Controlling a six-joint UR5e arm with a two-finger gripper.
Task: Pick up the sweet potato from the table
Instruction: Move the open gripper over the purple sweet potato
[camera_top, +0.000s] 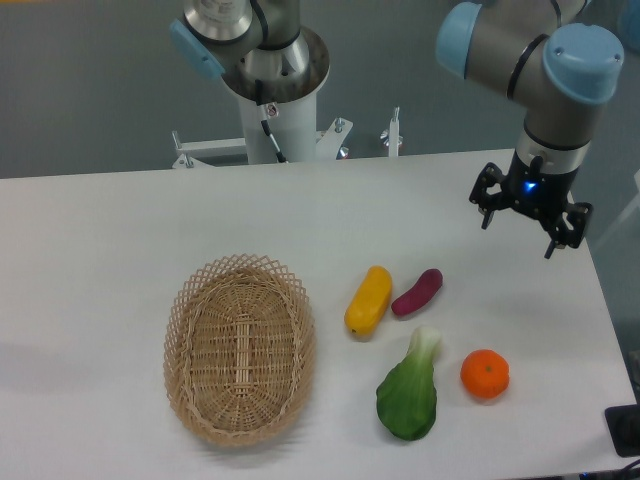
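The sweet potato (417, 292) is a small reddish-purple tuber lying at a slant on the white table (100, 260), just right of a yellow vegetable. My gripper (528, 218) hangs in the air over the table's right side, up and to the right of the sweet potato and well apart from it. Its fingers are spread wide and hold nothing.
A yellow-orange oblong vegetable (368, 300) lies almost against the sweet potato's left end. A green bok choy (410, 388) and a round orange fruit (484, 373) lie nearer the front. A wicker basket (240, 345) stands to the left. The arm's base (275, 95) stands behind the table.
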